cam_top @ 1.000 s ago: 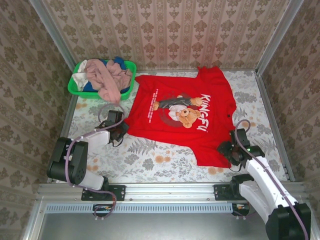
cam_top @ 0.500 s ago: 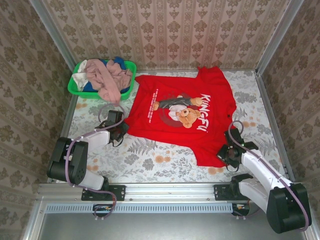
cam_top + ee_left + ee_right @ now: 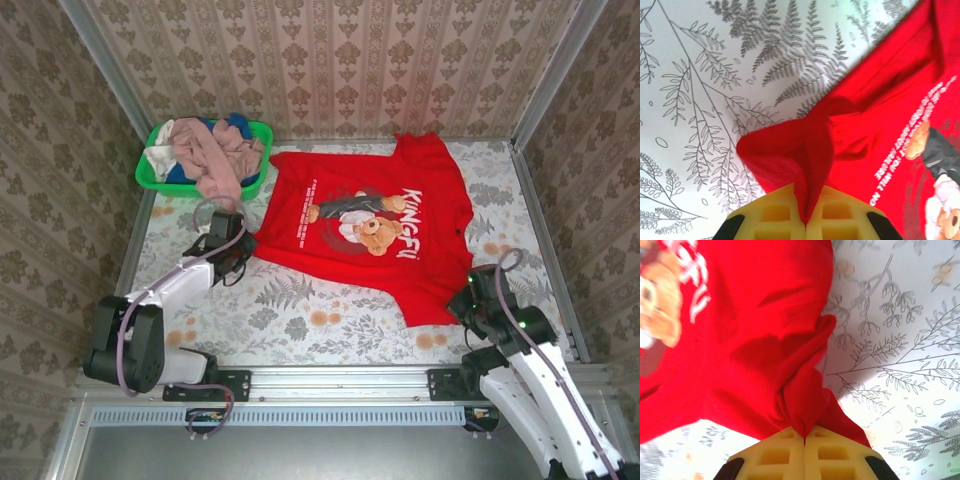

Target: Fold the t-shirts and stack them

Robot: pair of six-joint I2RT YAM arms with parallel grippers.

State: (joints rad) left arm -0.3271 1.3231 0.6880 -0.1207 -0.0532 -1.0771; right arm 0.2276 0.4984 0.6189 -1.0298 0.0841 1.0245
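Observation:
The red t-shirt (image 3: 365,225) with the bear print and white KUNGFU lettering lies spread in the middle of the table. My left gripper (image 3: 243,243) is shut on its near left corner, and red cloth (image 3: 805,165) bunches up between the yellow pads (image 3: 772,215). At the near right corner my right gripper (image 3: 462,303) is shut as well, a fold of the same shirt (image 3: 800,405) pinched between its pads (image 3: 772,457) and lifted off the cloth-covered table. Pink, blue and white t-shirts (image 3: 212,160) are heaped in the basket.
The green plastic basket (image 3: 152,178) stands at the back left corner, a pink garment hanging over its front rim. Patterned walls close in the table (image 3: 300,315) on three sides. A metal rail (image 3: 340,378) runs along the near edge.
The right gripper closed on the shirt's near right corner and pulled it up and to the right. The left gripper, shut throughout, shifted slightly towards the back with its corner.

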